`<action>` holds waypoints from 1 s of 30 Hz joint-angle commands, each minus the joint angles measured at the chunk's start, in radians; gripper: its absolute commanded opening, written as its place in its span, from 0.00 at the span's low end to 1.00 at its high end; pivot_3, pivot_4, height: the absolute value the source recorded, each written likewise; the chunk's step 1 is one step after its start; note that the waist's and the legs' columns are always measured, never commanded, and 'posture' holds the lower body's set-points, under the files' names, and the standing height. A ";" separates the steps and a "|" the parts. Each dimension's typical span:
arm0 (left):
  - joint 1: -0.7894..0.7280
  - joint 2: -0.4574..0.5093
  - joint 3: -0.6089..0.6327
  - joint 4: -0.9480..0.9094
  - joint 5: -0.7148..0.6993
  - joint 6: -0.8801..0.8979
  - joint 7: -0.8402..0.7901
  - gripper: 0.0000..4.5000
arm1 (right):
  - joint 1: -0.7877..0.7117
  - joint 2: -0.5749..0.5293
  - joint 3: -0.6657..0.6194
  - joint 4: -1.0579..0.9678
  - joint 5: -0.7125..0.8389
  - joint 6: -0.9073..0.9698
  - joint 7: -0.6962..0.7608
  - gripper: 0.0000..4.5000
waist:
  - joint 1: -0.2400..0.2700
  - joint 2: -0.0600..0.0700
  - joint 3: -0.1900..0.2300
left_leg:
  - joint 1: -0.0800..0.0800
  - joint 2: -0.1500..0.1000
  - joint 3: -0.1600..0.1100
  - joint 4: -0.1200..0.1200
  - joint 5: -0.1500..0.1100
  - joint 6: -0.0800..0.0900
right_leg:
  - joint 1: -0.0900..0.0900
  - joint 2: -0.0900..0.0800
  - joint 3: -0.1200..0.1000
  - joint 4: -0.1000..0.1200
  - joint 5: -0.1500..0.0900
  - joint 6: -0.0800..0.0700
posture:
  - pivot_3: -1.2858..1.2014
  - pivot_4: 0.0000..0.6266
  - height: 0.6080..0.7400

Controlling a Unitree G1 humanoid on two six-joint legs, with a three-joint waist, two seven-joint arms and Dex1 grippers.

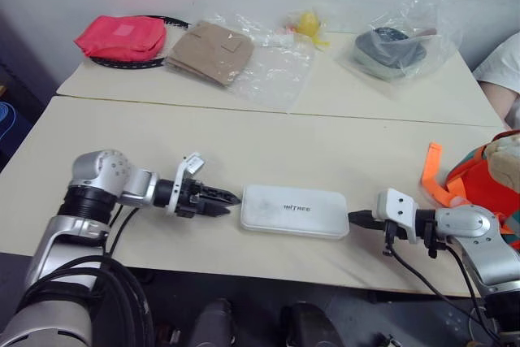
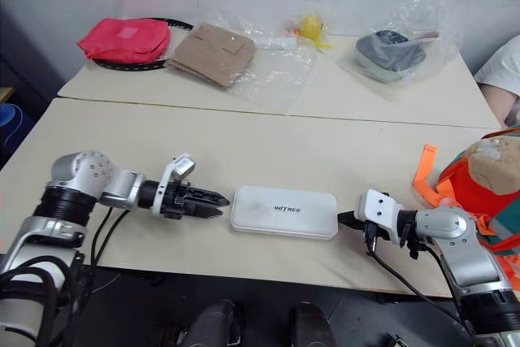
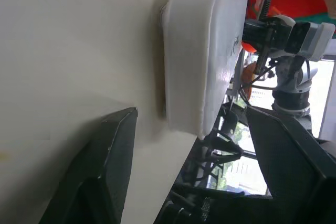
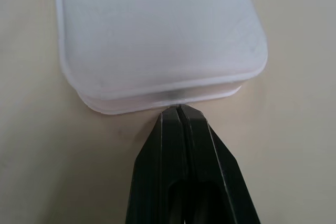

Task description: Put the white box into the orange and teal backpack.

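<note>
1. white box (image 1: 294,211) lies flat on the cream counter (image 1: 244,144), near the front edge, long axis running along that edge, grey lettering facing up.
2. left end effector (image 1: 226,205) is level with the box's left short end, just beside it, fingers spread apart, nothing between them. Left wrist view: the box end sits ahead of the gap between the two fingers.
3. right end effector (image 1: 357,219) is at the box's right short end, fingers pressed together, tips at the box's rim; holds nothing.
4. orange and teal backpack (image 1: 487,180) sits at the right edge of the counter, orange strap sticking up, tan plush head on top.
5. Back counter, butted against the front one at a seam: flat red pouch (image 1: 122,36) at the far left corner, tan packet in clear plastic (image 1: 213,52) next to it, small yellow item (image 1: 307,25), dark grey object in a clear bag (image 1: 392,50) towards the right.
6. Plain white wall behind.
</note>
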 commanded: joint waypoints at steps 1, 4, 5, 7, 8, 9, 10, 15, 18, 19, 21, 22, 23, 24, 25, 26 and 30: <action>-0.016 -0.054 0.010 0.019 0.008 0.000 0.063 0.76 | -0.004 0.013 0.020 -0.024 0.003 -0.034 0.009 0.00 | 0.000 0.000 0.000 | 0.000 0.000 0.000 0.000 0.000 0.000 | 0.000 0.000 0.000 0.000 0.000 0.000 | 0.52 0.24 1.00; -0.027 -0.113 0.060 0.026 0.053 0.000 0.100 0.76 | -0.007 0.009 0.040 -0.019 -0.008 -0.045 0.020 0.00 | 0.001 0.000 0.000 | 0.001 0.000 0.000 0.000 0.000 0.000 | 0.001 0.000 0.000 0.000 0.000 0.000 | 0.52 0.24 1.00; -0.028 -0.126 0.072 0.024 0.066 0.000 0.107 0.76 | -0.007 0.010 0.044 -0.019 -0.009 -0.048 0.022 0.00 | 0.001 0.000 0.000 | 0.001 0.000 0.000 0.000 0.000 0.000 | 0.001 0.000 0.000 0.000 0.000 0.000 | 0.52 0.24 1.00; -0.032 -0.156 0.088 0.028 0.077 0.000 0.111 0.76 | -0.009 0.017 0.049 -0.015 -0.011 -0.054 0.022 0.00 | 0.003 0.000 0.000 | 0.001 -0.001 0.000 0.001 0.000 0.000 | 0.001 0.000 0.000 0.000 0.000 0.000 | 0.52 0.24 1.00; -0.033 -0.173 0.100 0.025 0.078 0.000 0.108 0.76 | -0.011 0.022 0.052 -0.014 -0.012 -0.057 0.020 0.00 | 0.004 0.000 0.000 | 0.001 -0.001 0.000 0.001 0.000 0.000 | 0.002 0.000 0.000 0.000 0.000 0.000 | 0.52 0.24 1.00; -0.029 -0.191 0.114 0.015 0.066 0.000 0.093 0.76 | -0.012 0.030 0.054 -0.012 -0.012 -0.066 0.017 0.00 | 0.004 0.000 0.000 | 0.001 -0.001 0.000 0.001 0.000 0.000 | 0.002 0.000 0.000 0.000 0.000 0.000 | 0.52 0.24 1.00; -0.020 -0.208 0.116 -0.006 0.058 0.000 0.080 0.76 | -0.017 0.041 0.057 -0.011 -0.010 -0.076 0.012 0.00 | 0.004 0.000 0.000 | 0.001 -0.001 0.000 0.001 0.000 0.000 | 0.002 0.000 0.000 0.000 0.000 0.000 | 0.52 0.24 1.00; 0.023 -0.256 0.186 -0.073 0.043 0.000 0.047 0.51 | -0.015 0.053 0.057 -0.016 -0.017 -0.093 0.005 0.00 | 0.000 0.000 0.000 | 0.001 -0.001 0.000 0.000 0.000 -0.001 | 0.001 0.000 0.000 0.000 0.000 0.000 | 0.52 0.24 1.00; 0.035 -0.255 0.206 -0.067 0.014 0.000 0.040 0.31 | 0.002 0.055 0.039 -0.027 -0.006 -0.090 -0.008 0.00 | 0.001 0.000 0.000 | 0.001 -0.001 0.000 0.000 0.001 -0.001 | 0.001 0.000 0.000 0.000 0.000 0.000 | 0.52 0.24 1.00; 0.049 -0.248 0.207 -0.082 0.007 0.000 0.038 0.27 | 0.020 0.054 0.020 -0.039 0.006 -0.083 -0.018 0.00 | 0.001 0.000 0.000 | 0.001 -0.001 0.000 0.000 0.001 -0.001 | 0.001 0.000 0.000 0.000 0.000 0.000 | 0.52 0.24 1.00; 0.070 -0.239 0.211 -0.111 -0.004 0.000 0.036 0.27 | 0.051 0.051 -0.009 -0.059 0.023 -0.077 -0.036 0.00 | 0.002 0.000 0.000 | 0.001 -0.001 0.000 0.000 0.001 -0.001 | 0.001 0.000 0.000 0.000 0.000 0.000 | 0.52 0.24 1.00; 0.092 -0.234 0.237 -0.157 -0.003 0.000 0.026 0.27 | 0.089 0.050 -0.053 -0.085 0.059 -0.056 -0.051 0.00 | 0.002 0.000 0.000 | 0.001 -0.001 0.000 -0.001 0.001 -0.001 | 0.001 0.000 0.000 0.000 0.000 0.000 | 0.52 0.24 1.00; 0.111 -0.228 0.259 -0.199 -0.006 -0.004 0.016 0.27 | 0.127 0.054 -0.100 -0.114 0.095 -0.035 -0.072 0.00 | 0.002 0.000 0.000 | 0.000 -0.001 0.000 -0.001 0.001 -0.001 | 0.000 0.000 0.000 0.000 0.000 0.000 | 0.52 0.24 1.00; 0.125 -0.225 0.275 -0.231 -0.007 -0.006 0.008 0.27 | 0.155 0.057 -0.133 -0.135 0.120 -0.018 -0.088 0.00 | 0.002 0.000 0.000 | 0.000 -0.001 0.000 -0.002 0.001 -0.001 | 0.000 0.000 0.000 0.000 0.000 0.000 | 0.52 0.24 1.00; 0.159 -0.216 0.286 -0.299 0.000 -0.072 -0.025 0.27 | 0.212 0.063 -0.194 -0.176 0.167 0.007 -0.105 0.04 | 0.003 0.000 0.000 | 0.000 -0.001 -0.001 -0.002 0.001 -0.001 | 0.000 0.000 0.000 0.000 0.000 0.000 | 0.52 0.24 1.00; 0.199 -0.194 0.271 -0.379 0.023 -0.160 -0.079 0.27 | 0.271 0.077 -0.258 -0.213 0.203 0.018 -0.130 0.08 | 0.003 0.000 0.000 | 0.000 -0.001 -0.001 -0.002 0.001 -0.001 | 0.000 0.000 -0.001 0.000 0.000 0.000 | 0.52 0.24 1.00; 0.336 -0.132 0.233 -0.577 0.126 -0.458 -0.225 0.27 | 0.449 0.185 -0.486 -0.315 0.293 0.045 -0.280 0.35 | 0.002 0.000 0.000 | 0.000 0.000 -0.001 -0.003 0.001 -0.002 | 0.002 0.001 -0.001 -0.006 0.000 0.000 | 0.52 0.24 1.00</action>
